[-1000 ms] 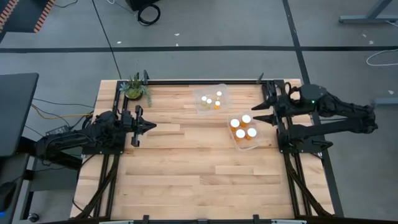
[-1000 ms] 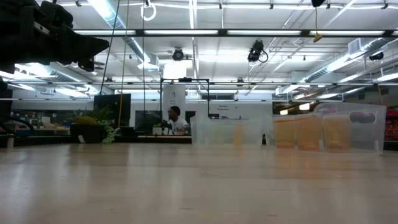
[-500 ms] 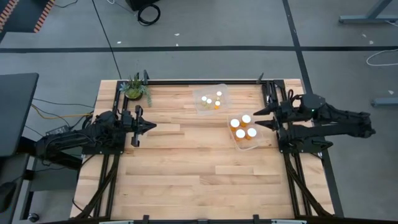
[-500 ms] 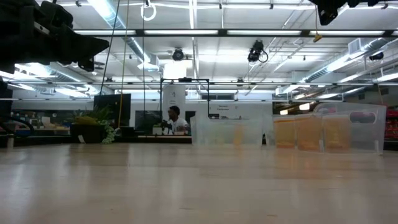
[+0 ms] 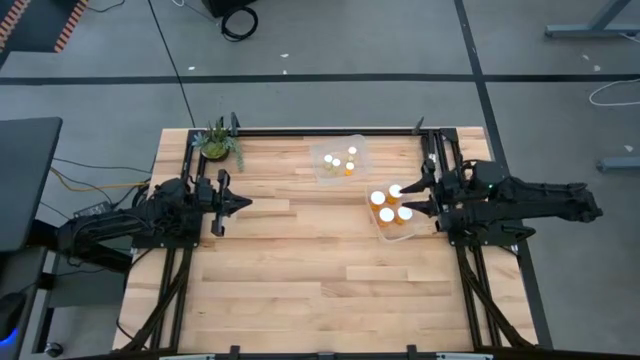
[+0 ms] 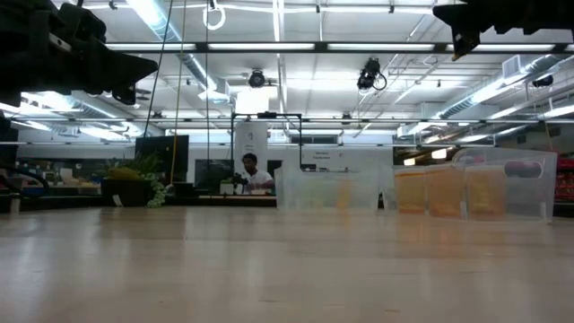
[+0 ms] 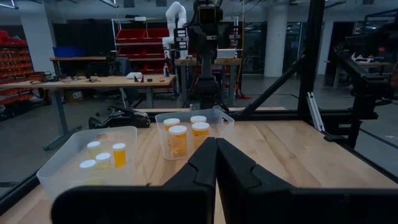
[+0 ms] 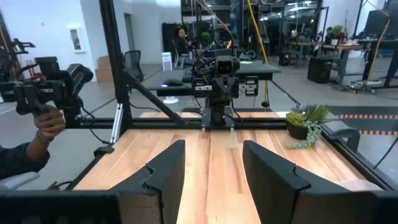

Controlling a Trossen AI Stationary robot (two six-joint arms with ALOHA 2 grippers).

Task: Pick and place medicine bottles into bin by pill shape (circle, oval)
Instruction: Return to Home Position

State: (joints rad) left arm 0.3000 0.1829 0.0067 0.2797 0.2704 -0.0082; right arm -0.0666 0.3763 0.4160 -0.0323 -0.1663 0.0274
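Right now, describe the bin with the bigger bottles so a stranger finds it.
On the wooden table, look beside the right arm. Of the two clear bins, pick the bin holding four large white-capped bottles, not small ones.

Table (image 5: pixel 300 290) seen from above, bearings from its centre. Plant (image 5: pixel 216 142) at 10 o'clock, on the far edge. Far bin (image 5: pixel 320 172) at 12 o'clock and near bin (image 5: pixel 392 233) at 2 o'clock, each holding bottles (image 5: pixel 386 214). Left gripper (image 5: pixel 243 203) at 9 o'clock; right gripper (image 5: pixel 404 198) on the near bin's 3 o'clock side.
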